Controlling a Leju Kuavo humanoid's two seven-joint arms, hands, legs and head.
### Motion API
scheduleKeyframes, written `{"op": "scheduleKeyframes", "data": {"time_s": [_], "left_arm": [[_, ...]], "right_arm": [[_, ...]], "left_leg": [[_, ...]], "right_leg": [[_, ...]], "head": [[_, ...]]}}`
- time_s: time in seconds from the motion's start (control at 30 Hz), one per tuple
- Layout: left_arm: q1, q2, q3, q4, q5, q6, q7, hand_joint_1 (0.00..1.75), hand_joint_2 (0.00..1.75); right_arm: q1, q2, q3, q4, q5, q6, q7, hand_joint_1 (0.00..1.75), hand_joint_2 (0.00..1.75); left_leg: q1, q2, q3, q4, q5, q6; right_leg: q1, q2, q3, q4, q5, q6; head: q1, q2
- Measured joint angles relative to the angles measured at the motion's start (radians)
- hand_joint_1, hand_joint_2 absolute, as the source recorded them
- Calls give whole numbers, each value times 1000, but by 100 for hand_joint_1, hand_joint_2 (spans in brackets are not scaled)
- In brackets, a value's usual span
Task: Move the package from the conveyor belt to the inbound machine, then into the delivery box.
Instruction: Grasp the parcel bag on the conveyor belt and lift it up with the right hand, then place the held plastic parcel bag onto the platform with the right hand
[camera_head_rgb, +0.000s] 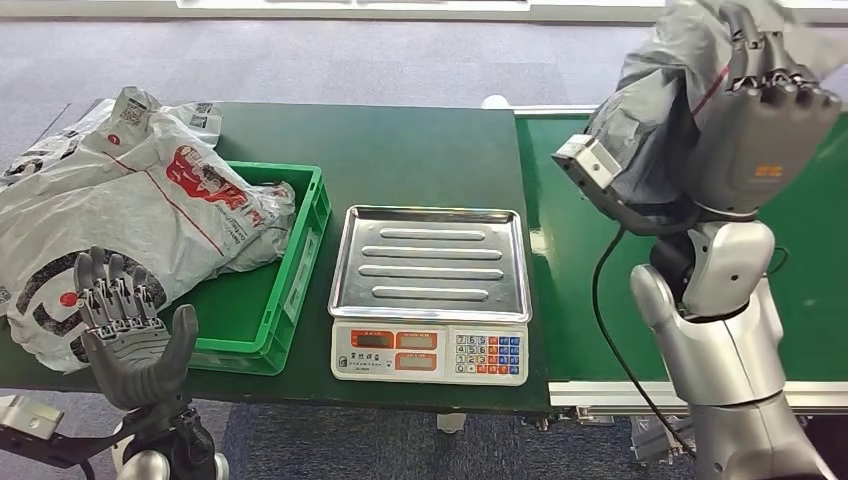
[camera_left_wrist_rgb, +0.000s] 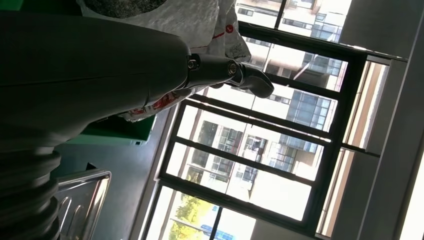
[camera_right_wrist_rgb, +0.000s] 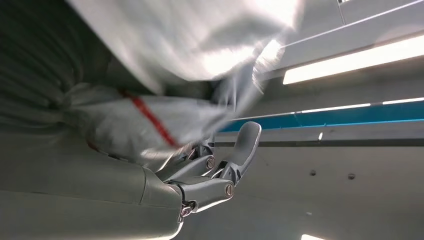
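Package (camera_head_rgb: 655, 110), grey and crumpled, is clutched in my raised right hand (camera_head_rgb: 765, 120) above the conveyor belt (camera_head_rgb: 560, 230), so the lift looks done, and next I judge it must swing leftward and down onto the scale (camera_head_rgb: 430, 262) below.

The package (camera_head_rgb: 655, 110) ran off the head view's top edge and was motion-blurred in the right wrist view. The right hand (camera_head_rgb: 765, 120) hid part of it. Piled bags (camera_head_rgb: 150, 200) covered much of the crate (camera_head_rgb: 300, 260). The scale (camera_head_rgb: 430, 352) readouts were illegible.
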Motion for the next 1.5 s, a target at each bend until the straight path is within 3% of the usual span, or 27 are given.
{"op": "scheduleKeyframes", "data": {"time_s": [0.07,0.17,0.2,0.27,0.5,0.87,0.9,1.0,1.03,1.27,1.37,1.5], "left_arm": [[-2,1,0,5,12,-13,-1,0,175],[-31,2,-1,31,28,-47,-6,0,175],[-43,2,-2,42,29,-53,-8,0,175],[-57,2,-3,59,31,-58,-9,0,175],[-67,2,-14,84,30,-58,-10,0,175],[-67,7,-21,96,30,-53,-10,0,175],[-68,7,-21,97,30,-53,-10,0,175],[-69,8,-23,100,31,-50,-13,0,175],[-69,9,-24,101,32,-46,-16,0,175],[-58,15,-27,83,33,-19,-24,0,175],[-55,16,-27,73,33,-18,-22,0,175],[-55,16,-27,61,31,-18,-13,0,175]], "right_arm": [[-14,39,11,36,-115,99,-102,175,175],[-70,152,95,216,-419,442,-318,175,175],[-81,184,129,278,-485,539,-354,175,175],[-95,231,180,375,-557,620,-392,175,175],[-166,365,262,651,-680,602,-468,175,175],[-214,416,291,781,-724,605,-493,175,175],[-219,421,295,786,-734,609,-500,131,175],[-231,434,304,799,-757,615,-514,0,44],[-233,438,308,803,-757,607,-510,0,0],[-244,447,334,800,-636,391,-354,0,0],[-247,445,337,775,-577,361,-278,0,0],[-248,437,338,747,-548,369,-244,0,0]], "left_leg": [[0,3,-2,-1,-2,-2],[0,18,7,-2,-4,-6],[1,20,9,-2,-3,-6],[2,16,8,-2,2,-7],[4,8,3,-2,4,-9],[4,8,2,-2,3,-9],[4,8,2,-2,3,-9],[4,8,2,-2,3,-9],[4,8,2,-2,3,-9],[4,8,2,-2,3,-9],[4,8,2,-2,3,-9],[4,8,2,-2,3,-9]], "right_leg": [[0,3,1,0,0,-1],[2,18,2,0,2,-5],[3,19,1,0,2,-6],[5,15,-1,1,4,-7],[7,7,-4,2,2,-10],[6,7,-5,2,3,-9],[6,7,-5,2,3,-9],[6,7,-5,2,3,-9],[6,7,-5,2,3,-9],[6,7,-5,2,3,-10],[6,7,-5,2,3,-10],[6,7,-5,2,3,-9]], "head": [[0,0],[0,0],[0,0],[-1,0],[-1,0],[-1,0],[-1,0],[-1,0],[-1,0],[-1,0],[-1,0],[-1,0]]}}
